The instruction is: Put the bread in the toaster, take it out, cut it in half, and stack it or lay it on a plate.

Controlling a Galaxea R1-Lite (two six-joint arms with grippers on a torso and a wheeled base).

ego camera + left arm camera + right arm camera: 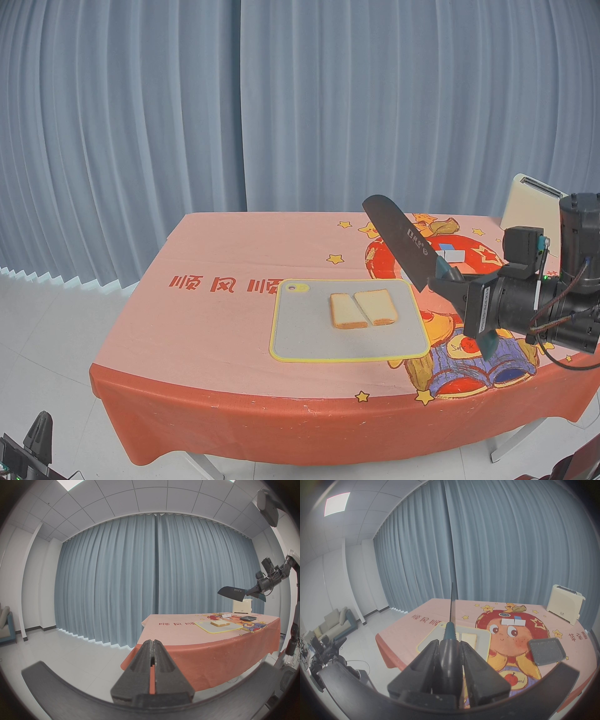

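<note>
Two halves of a cut bread slice (362,309) lie side by side on a grey cutting board with a yellow rim (300,340). My right gripper (445,279) is shut on the handle of a black knife (400,240), held in the air above the board's right edge with the blade slanting up and to the left. In the right wrist view the gripper (449,644) clamps the handle, and the blade (453,603) stands edge-on over the bread (469,639). My left gripper (152,667) is shut on nothing, low off the table's front left corner (37,434).
A cream toaster (531,209) stands at the table's back right corner. A dark square plate (547,650) lies on the cloth right of the board. Two small white tags (513,622) sit on the printed cartoon. The table's left half is bare cloth.
</note>
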